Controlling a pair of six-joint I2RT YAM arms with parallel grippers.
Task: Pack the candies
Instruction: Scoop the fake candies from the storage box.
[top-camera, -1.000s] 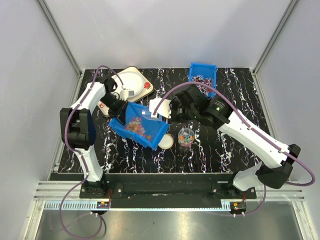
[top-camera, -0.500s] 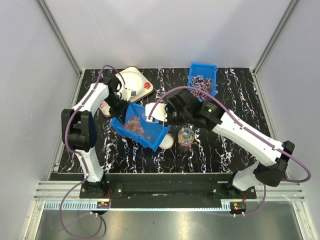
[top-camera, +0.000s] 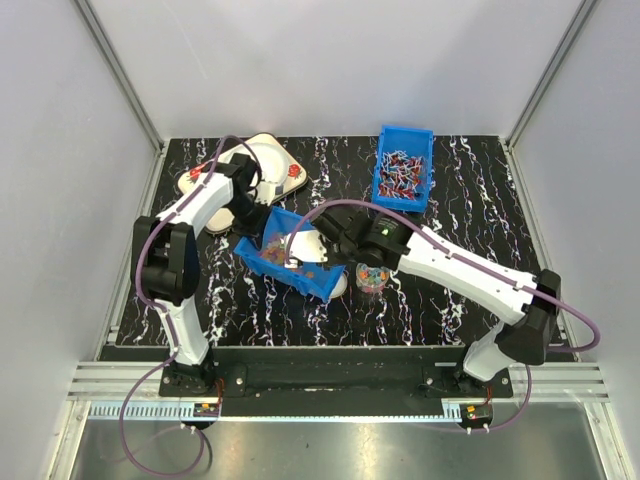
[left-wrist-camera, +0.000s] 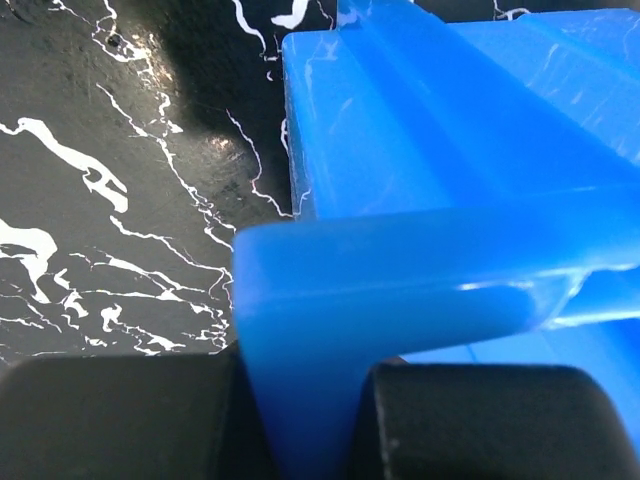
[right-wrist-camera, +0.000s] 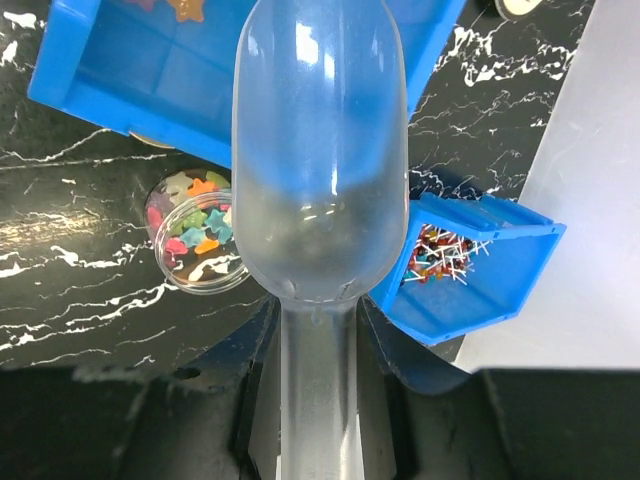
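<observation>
**Grip state.** The left gripper (left-wrist-camera: 305, 420) is clamped on a wall of the blue bin (top-camera: 312, 286), one dark finger on each side of the rim. The right gripper (right-wrist-camera: 318, 392) is closed on the handle of the clear scoop (right-wrist-camera: 320, 150). The bowl of the scoop appears empty.

**Location.** Most of the candies (top-camera: 278, 252) lie loose on the floor of the bin, which sits left of centre on the table (top-camera: 450, 210). More candies are already in the small clear jar (right-wrist-camera: 160, 255), just beside the bin's near-right corner, toward the near edge.

**Step in hand, my judgement.** This is scooping from the bin.
- I would hold the bin firm with the left arm so the candies gather against one wall.
- I would drive the scoop's lip low along the bin floor into that heap.
- I would then level the bowl before lifting it clear of the rim.
- The jar mouth is narrow, so I would take a small load and pour slowly. An overfull scoop is likely to spill candies onto the table.

**Orientation.** The candies are a scattered heap with no heading or long axis of their own. The bin's long axis runs diagonally from the far-left corner of the table toward its near edge. The scoop's long axis runs from its handle toward the left edge, mouth leading into the bin. The jar stands upright with its mouth up.
</observation>
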